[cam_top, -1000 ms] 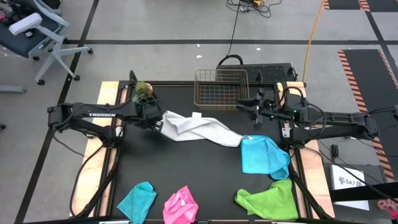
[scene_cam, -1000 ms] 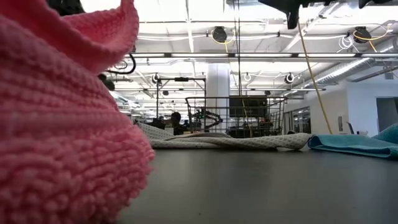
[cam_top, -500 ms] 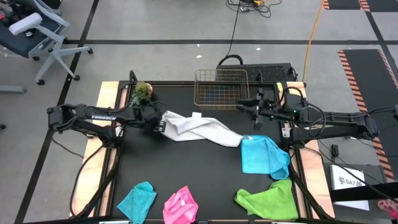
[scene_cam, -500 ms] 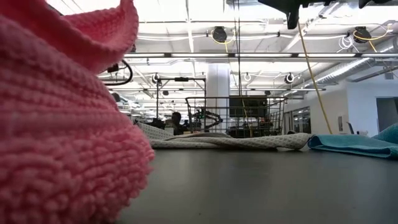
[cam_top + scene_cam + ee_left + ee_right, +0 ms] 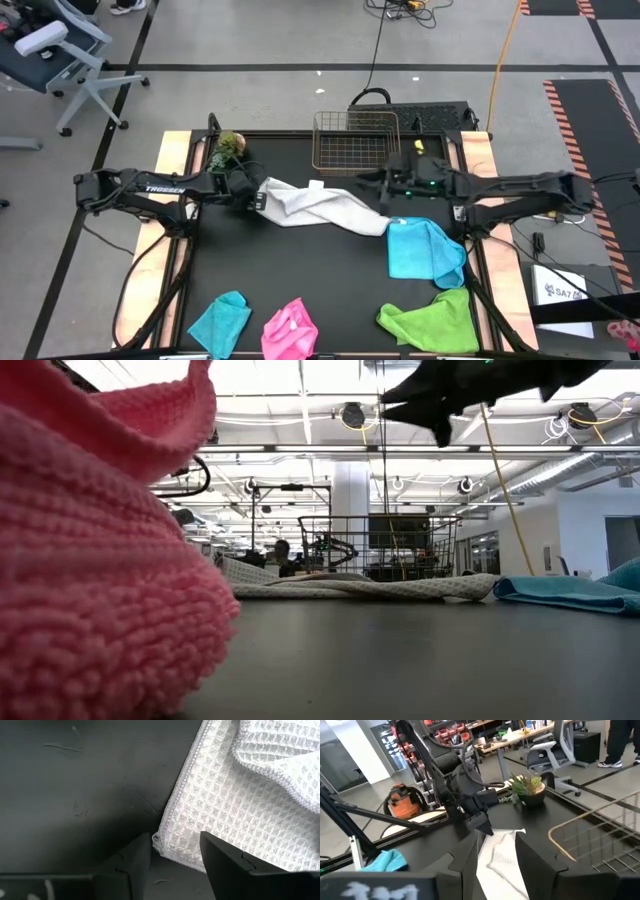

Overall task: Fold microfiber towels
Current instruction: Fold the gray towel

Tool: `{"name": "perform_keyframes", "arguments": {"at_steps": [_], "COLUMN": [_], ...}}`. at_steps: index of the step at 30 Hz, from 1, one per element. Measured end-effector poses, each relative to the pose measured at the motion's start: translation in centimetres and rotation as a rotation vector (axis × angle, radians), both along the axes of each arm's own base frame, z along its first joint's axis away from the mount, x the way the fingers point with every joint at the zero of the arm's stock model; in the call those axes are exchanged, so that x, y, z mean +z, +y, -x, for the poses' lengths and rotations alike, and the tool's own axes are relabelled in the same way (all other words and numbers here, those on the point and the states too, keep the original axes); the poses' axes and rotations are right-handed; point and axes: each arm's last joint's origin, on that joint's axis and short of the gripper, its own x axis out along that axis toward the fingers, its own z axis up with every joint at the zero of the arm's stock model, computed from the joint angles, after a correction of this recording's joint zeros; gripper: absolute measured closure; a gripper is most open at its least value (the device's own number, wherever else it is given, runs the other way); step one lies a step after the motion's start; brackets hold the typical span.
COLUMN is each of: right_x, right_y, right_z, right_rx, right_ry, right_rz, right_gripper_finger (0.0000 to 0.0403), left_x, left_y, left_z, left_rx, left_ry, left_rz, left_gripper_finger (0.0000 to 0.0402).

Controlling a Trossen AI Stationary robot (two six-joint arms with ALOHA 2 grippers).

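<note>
The white towel (image 5: 320,207) lies bunched in a long strip across the table's far middle. My left gripper (image 5: 258,198) points steeply down at its left end. In the left wrist view the gripper (image 5: 175,842) is open, and a corner of the towel (image 5: 159,840) lies flat on the table between its fingers. My right gripper (image 5: 372,186) is open and hangs level in the air over the towel's right end, pointing left. The sky blue towel (image 5: 422,250), lime green towel (image 5: 435,322), pink towel (image 5: 290,333) and teal towel (image 5: 222,322) lie crumpled on the table. My left gripper stands astride the white towel's corner (image 5: 159,840) from above, one finger (image 5: 137,855) off the cloth's edge and the other (image 5: 225,860) over the cloth. I cannot tell whether either finger touches it. The towel lies on the table.
A wire basket (image 5: 355,140) stands at the table's far edge and a small potted plant (image 5: 230,148) at the far left, close behind my left gripper. The pink towel (image 5: 90,560) fills the left half of the low view.
My left gripper has sunk and tipped more steeply down onto the white towel's left end. My right arm has reached toward the table's left and come down a little, now over the towel's right end. The towels have not moved.
</note>
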Motion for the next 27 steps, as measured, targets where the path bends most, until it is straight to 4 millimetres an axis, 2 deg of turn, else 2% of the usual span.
{"name": "perform_keyframes", "arguments": {"at_steps": [3, 5, 12, 16, 18, 24, 27], "right_x": [-0.9, -1.2, -2.6, -4.3, -4.5, -4.4, -5.4], "right_y": [-0.2, -0.3, -0.4, -0.3, 0.0, 0.5, 0.6], "right_z": [-1.3, -1.8, -2.9, -4.2, -5.5, -11.0, -13.5], "right_rx": [0.0, 0.0, -0.004, 0.005, 0.034, 0.165, 0.202], "right_ry": [-0.003, -0.017, 0.026, 0.099, 0.123, 0.289, 0.42], "right_rz": [0.0, 0.002, -0.018, -0.045, -0.039, 0.062, 0.104], "right_gripper_finger": [0.0277, 0.0277, 0.0277, 0.0291, 0.0308, 0.0389, 0.0394], "left_x": [0.0, 0.0, 0.1, 0.3, 0.3, 0.3, 0.4], "left_y": [0.0, 0.1, 0.2, 0.3, 0.3, 0.1, -0.2], "left_z": [0.0, -0.1, -0.6, -0.9, -0.9, -1.0, -1.3], "left_rx": [0.004, 0.007, -0.026, -0.036, -0.036, -0.054, -0.068], "left_ry": [-0.004, -0.01, -0.056, -0.09, -0.088, -0.098, -0.12], "left_rz": [-0.007, -0.018, -0.037, -0.054, -0.052, -0.025, -0.026], "left_gripper_finger": [0.024, 0.0263, 0.0386, 0.039, 0.0395, 0.0398, 0.0398]}}
